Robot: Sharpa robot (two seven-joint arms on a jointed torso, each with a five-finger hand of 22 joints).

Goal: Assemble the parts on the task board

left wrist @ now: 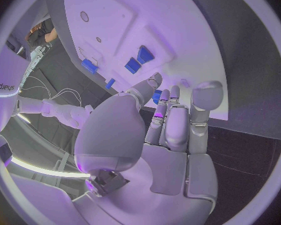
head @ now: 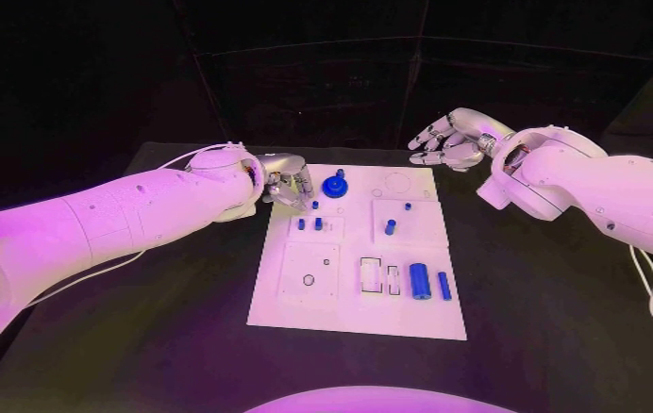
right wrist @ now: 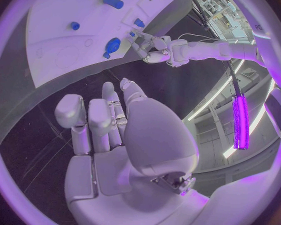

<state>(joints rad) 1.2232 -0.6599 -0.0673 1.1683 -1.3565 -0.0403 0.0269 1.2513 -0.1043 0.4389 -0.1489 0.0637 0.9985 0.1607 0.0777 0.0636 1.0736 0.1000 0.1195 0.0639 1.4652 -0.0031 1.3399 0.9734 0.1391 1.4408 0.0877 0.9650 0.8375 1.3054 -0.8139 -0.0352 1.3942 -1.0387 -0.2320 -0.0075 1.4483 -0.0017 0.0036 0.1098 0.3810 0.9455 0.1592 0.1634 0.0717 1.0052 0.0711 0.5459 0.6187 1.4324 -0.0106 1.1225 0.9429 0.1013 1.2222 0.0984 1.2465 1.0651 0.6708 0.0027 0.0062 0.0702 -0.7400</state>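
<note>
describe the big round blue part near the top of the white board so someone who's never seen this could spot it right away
Start at the white task board in the middle of the black table and go to its far edge, on the left hand side. The round blue part stands there beside that hand's fingers. It is a wide disc with a knob on top, unlike the small pegs and cylinders nearer the robot.
</note>
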